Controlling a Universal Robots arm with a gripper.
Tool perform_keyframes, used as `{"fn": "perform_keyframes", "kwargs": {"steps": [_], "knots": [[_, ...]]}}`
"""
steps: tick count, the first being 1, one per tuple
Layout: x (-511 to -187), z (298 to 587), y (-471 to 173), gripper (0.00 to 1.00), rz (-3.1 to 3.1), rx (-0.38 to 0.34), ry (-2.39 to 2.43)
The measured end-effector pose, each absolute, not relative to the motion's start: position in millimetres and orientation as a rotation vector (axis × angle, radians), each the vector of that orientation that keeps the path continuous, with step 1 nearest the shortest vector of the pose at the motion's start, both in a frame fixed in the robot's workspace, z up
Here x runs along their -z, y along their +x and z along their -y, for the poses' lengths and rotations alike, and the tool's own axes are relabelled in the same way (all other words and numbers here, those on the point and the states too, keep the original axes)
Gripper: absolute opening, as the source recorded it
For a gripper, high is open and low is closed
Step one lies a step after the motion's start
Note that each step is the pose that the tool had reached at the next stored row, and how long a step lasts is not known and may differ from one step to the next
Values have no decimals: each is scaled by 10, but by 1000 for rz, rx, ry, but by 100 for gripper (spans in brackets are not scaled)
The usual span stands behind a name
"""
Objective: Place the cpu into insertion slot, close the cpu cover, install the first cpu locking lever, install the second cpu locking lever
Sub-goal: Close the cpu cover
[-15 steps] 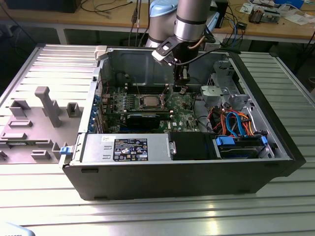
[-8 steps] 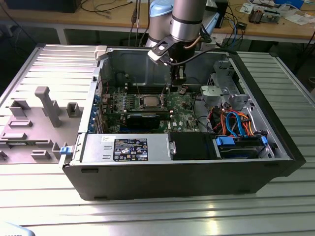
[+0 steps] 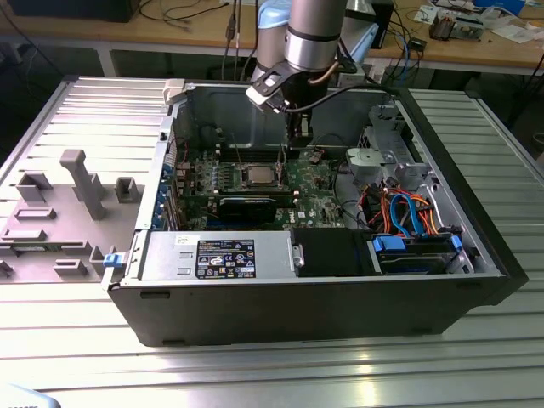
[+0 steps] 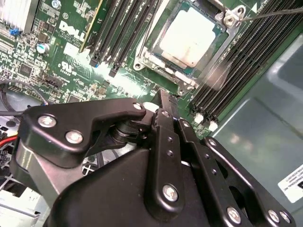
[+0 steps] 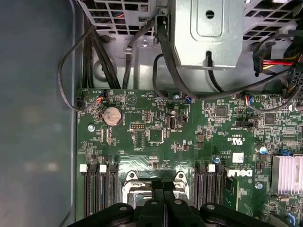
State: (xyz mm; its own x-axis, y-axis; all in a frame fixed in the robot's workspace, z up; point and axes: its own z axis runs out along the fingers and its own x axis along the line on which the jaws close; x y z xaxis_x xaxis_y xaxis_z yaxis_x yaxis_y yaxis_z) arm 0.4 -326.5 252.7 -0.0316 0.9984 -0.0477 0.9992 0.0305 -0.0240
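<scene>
Hovering over green motherboard (image 3: 314,183) inside open black computer case (image 3: 297,314): black two-finger gripper (image 4: 163,97), fingers pinched together, nothing held. Small square silver-topped cpu (image 4: 189,35) sits seated mid-board; thin silvery windowed cpu cover (image 4: 150,49) stands open beside it. Gripper just far of cpu, toward the exterior view's right. Thin wire locking lever (image 4: 274,13) looks unlatched. Risk imo: shut fingertips skating off skinny lever, it springs back, cover stays up, or tips clip black memory slots (image 4: 123,28).

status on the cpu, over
Black tool shut, over green motherboard. Silver-grey square cpu seated, silvery frame cover still raised beside it. Nothing between.
</scene>
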Motion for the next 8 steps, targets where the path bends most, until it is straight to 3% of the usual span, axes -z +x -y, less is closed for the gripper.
{"fn": "perform_keyframes", "kwargs": {"steps": [8], "knots": [[-2462,3265,-190,11,-2242,79,2174]]}}
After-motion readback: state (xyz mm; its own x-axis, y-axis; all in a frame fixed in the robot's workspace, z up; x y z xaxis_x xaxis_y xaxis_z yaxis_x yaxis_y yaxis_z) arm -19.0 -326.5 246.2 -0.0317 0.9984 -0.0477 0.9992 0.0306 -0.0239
